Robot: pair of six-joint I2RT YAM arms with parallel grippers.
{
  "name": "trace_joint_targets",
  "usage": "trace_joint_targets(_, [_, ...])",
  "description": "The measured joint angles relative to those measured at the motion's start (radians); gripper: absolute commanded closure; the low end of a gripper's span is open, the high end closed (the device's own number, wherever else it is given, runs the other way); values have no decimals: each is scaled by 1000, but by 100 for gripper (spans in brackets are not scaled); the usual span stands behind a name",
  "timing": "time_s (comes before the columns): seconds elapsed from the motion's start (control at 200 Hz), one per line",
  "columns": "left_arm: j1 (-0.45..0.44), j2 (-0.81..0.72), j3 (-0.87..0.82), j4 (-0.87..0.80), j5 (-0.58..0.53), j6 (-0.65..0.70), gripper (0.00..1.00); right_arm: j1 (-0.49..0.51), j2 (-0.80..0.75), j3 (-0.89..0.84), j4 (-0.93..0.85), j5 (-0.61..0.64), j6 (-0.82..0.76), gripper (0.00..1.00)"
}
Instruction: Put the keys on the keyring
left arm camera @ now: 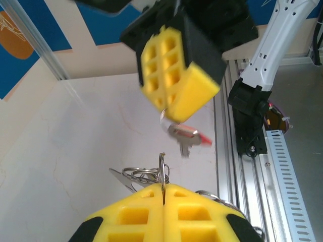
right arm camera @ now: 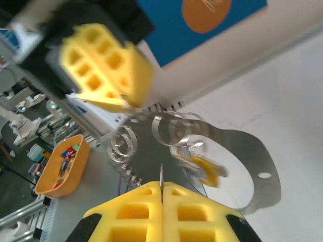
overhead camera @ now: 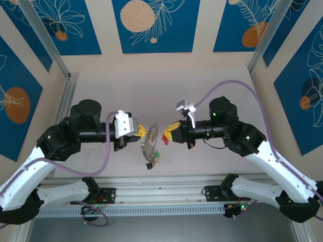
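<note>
The left tool (overhead camera: 143, 132) is clenched on the keyring (left arm camera: 162, 166) up in the air, and the right tool (overhead camera: 170, 133), nearest and facing it, pinches the red key (left arm camera: 189, 137) just beside that ring.

We see a blue leaf-print panel (overhead camera: 153, 25) at 12 o'clock overhead, an orange bin (right arm camera: 61, 169) at 8 o'clock from the right wrist.

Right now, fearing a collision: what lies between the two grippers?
Top view: the keyring and hanging keys, between the left gripper and right gripper.
</note>
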State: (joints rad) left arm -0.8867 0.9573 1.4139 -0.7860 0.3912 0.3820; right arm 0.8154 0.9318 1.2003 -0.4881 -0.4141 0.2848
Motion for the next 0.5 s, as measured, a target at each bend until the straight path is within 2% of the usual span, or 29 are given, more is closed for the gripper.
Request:
trace_joint_targets(0.145, [0,0,0,0,2,-9,100,3,-31,35,-3,-86,-57,100])
trace_joint_targets(0.36, [0,1,8,-4,37,-18,100,25,43,143,-44,-187,-144,100])
trace_joint_targets(0.5, [0,2,34,-8,53,-33,100,19,83,175,-74,-206,-192,100])
